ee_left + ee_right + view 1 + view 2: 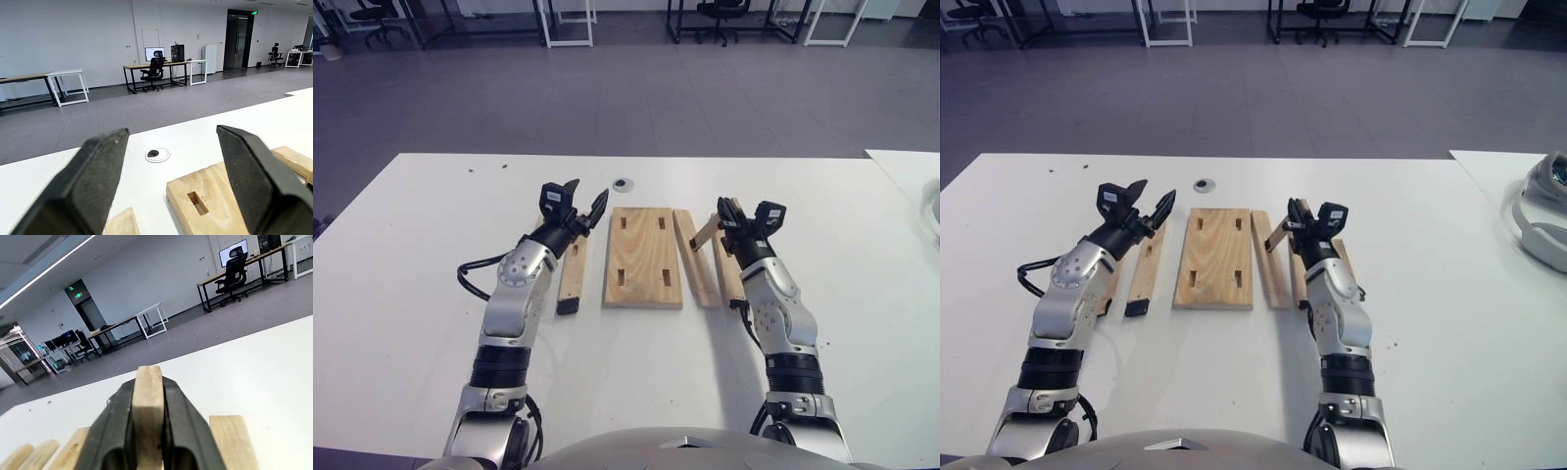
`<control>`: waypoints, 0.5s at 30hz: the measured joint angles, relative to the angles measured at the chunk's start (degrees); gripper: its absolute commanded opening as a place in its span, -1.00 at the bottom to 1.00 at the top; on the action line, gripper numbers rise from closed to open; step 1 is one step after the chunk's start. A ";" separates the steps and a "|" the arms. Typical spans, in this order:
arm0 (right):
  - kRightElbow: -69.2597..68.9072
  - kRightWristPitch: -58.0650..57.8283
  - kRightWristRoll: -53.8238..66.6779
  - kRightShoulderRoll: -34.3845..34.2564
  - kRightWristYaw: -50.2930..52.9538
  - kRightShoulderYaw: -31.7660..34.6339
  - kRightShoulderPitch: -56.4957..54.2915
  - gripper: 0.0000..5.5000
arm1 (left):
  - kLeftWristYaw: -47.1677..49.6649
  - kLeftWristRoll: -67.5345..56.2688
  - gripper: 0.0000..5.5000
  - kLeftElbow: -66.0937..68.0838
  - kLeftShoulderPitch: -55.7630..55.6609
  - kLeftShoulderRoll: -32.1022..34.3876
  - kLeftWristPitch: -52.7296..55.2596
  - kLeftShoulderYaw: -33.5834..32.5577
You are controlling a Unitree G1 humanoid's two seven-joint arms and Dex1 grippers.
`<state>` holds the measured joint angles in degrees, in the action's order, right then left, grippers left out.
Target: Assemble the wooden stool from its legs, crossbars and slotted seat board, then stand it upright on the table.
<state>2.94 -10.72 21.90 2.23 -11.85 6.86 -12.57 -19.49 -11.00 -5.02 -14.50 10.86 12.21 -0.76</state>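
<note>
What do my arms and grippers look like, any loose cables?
The left arm and right arm are silver metal with black joint bands. The left gripper and right gripper are black, each with two tapered fingers. A black cable loops beside the left arm.

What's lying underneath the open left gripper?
A long pale wooden leg with a black end, flat on the white table. The left gripper covers its far end.

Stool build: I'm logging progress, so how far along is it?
One crossbar stands in a leg; the seat board lies flat, slots empty. The right hand grips that crossbar; the left hand hangs open over a loose leg. More fitting and standing it upright remain.
</note>
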 measured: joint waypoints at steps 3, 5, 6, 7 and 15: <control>2.15 3.64 -4.96 1.90 -0.38 -3.37 0.44 -0.85 | -0.01 0.06 0.19 0.01 0.03 0.07 -0.02 0.02; 5.07 6.97 -8.25 2.88 -0.87 -5.39 0.54 -0.85 | -0.01 0.08 0.19 0.06 0.04 0.06 -0.04 0.09; 5.90 8.80 -9.00 3.44 -1.39 -6.15 0.77 -0.85 | -0.01 0.10 0.19 0.08 0.06 0.07 -0.06 0.21; 6.88 10.55 -9.57 3.93 -1.56 -6.88 0.78 -0.85 | -0.01 0.12 0.19 0.09 0.11 0.08 -0.06 0.29; 8.84 5.45 -11.83 5.20 -2.59 -9.31 5.37 -0.55 | -0.01 0.44 0.19 0.44 0.25 0.60 -0.25 0.48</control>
<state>11.78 -5.27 10.07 7.43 -14.45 -2.45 -7.20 -19.50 -10.57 -4.58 -14.25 11.46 11.96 -0.28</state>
